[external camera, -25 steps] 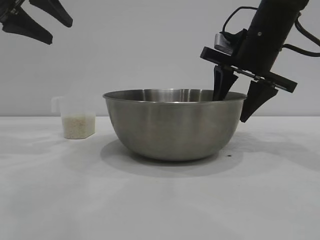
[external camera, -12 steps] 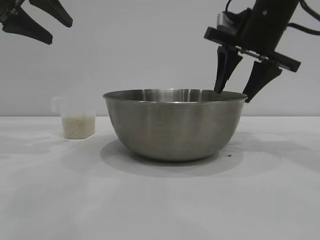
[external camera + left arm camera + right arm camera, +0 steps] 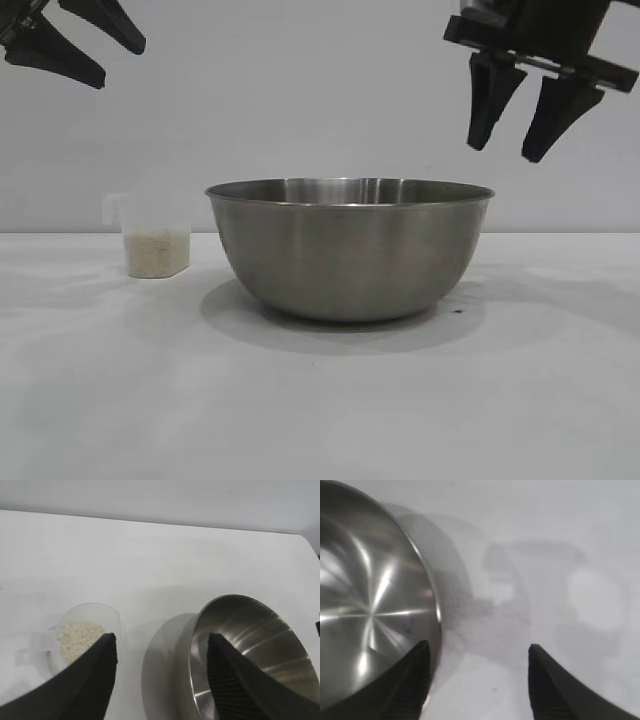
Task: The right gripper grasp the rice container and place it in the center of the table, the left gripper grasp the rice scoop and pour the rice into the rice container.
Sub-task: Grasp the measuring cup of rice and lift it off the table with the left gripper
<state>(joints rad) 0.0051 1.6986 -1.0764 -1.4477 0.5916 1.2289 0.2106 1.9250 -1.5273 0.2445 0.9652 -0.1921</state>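
Rice container [image 3: 349, 250] stands upright at the middle of your white surface [image 3: 320, 400], a wide steel bowl with nothing inside that the wrist views show beyond bare brushed metal. Just beside it, on the left arm's side and not touching, sits the rice scoop [image 3: 152, 243], a small translucent cup, upright, with rice [image 3: 157, 246] filling its lower part and its handle turned away from the bowl. Your right end effector [image 3: 508, 140] hangs in the air above the bowl's right rim, pointing steeply down, its two fingers spread apart and holding nothing; from its own wrist camera one finger lines up over the rim and the other over bare surface. Your left end effector [image 3: 105, 50] is parked high at the upper left corner of the exterior view, well above the scoop, fingers likewise spread and empty, with the scoop beyond the left finger and the bowl beyond the right one in its wrist view.
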